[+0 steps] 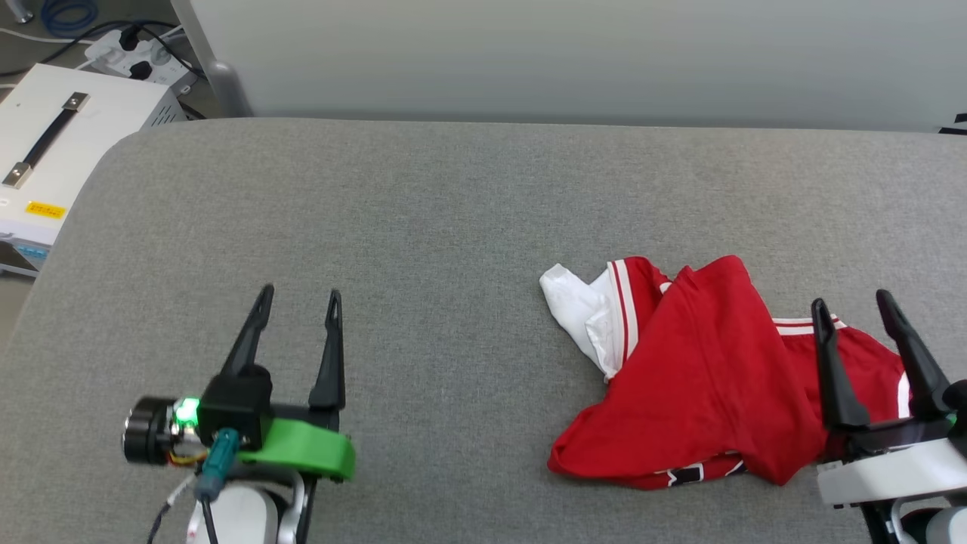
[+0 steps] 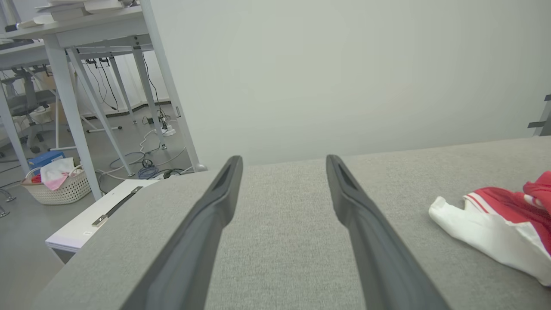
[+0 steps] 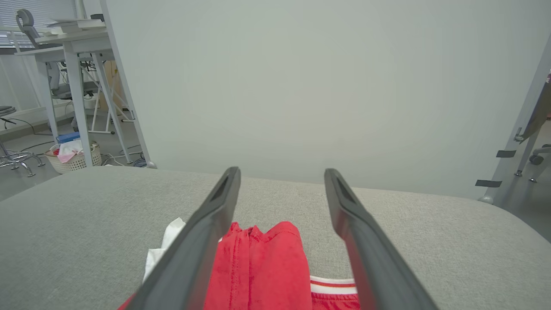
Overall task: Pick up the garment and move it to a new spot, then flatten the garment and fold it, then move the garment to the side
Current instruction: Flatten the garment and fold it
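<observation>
Left pincer [image 1: 301,291], spread, waits well apart from the garment [image 1: 702,363]. Right pincer [image 1: 850,298], also spread, hovers over it; the garment lies crumpled beneath and to that pincer's left on the table [image 1: 453,211]. The cloth looks soft, light and likely to sag, so pinch the raised red fold ahead.

Crumpled red jersey T-shirt with white sleeves [image 1: 702,378]: soft, matt knit cloth. Grey padded tabletop [image 1: 453,204]: coarse woven fabric, matt. Long dark fingers of left gripper [image 1: 301,290] and right gripper [image 1: 851,298]: smooth matt plastic. Green curved bracket [image 1: 310,447], near left: glossy plastic. White case [image 1: 75,143], far left: smooth, faint sheen.
</observation>
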Available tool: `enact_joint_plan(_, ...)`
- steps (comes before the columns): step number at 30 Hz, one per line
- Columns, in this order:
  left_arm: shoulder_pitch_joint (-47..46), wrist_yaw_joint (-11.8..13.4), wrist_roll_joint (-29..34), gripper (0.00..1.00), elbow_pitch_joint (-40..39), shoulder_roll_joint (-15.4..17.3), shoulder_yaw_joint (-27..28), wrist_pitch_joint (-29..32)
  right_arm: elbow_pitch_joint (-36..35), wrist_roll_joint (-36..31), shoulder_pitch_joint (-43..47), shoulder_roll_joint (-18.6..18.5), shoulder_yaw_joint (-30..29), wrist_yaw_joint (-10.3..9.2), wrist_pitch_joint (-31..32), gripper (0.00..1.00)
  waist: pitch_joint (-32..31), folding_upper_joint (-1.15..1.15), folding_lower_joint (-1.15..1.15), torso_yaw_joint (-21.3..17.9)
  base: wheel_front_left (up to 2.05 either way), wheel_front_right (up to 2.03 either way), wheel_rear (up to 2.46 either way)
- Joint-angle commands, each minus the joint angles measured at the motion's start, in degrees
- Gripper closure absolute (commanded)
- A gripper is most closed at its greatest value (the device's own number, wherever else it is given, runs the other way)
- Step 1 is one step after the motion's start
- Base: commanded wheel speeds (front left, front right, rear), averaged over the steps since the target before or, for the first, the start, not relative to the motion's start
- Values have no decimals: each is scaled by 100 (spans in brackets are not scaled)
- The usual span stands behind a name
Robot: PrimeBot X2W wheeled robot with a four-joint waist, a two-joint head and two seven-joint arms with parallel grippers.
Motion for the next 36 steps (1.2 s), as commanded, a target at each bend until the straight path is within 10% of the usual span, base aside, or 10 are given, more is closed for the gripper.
enact_joint_plan(1, -235, -86, 26, 0, -75, 73, -19, -33, -35, -23, 92, 61, 24, -3, -12, 0, 38, 0, 0, 0, 0, 0, 0)
enact_joint_plan(12, -2177, -549, -498, 0, 841, 908, -902, 130, 20, 14, -103, 134, 266, -3, -12, 0, 368, 0, 0, -322, 0, 0, 0)
enact_joint_plan(28, -5275, -556, -4315, 0, 1334, 2235, -5008, 4371, -17, -38, -588, 246, 378, -3, -13, 0, 1017, 0, 0, -1130, 0, 0, 0)
enact_joint_plan(36, -6114, -556, -4977, 0, 1793, 2345, -6319, 5157, -5, -2, -938, 341, 458, -3, -13, 0, 1515, 0, 0, -1569, 0, 0, 0)
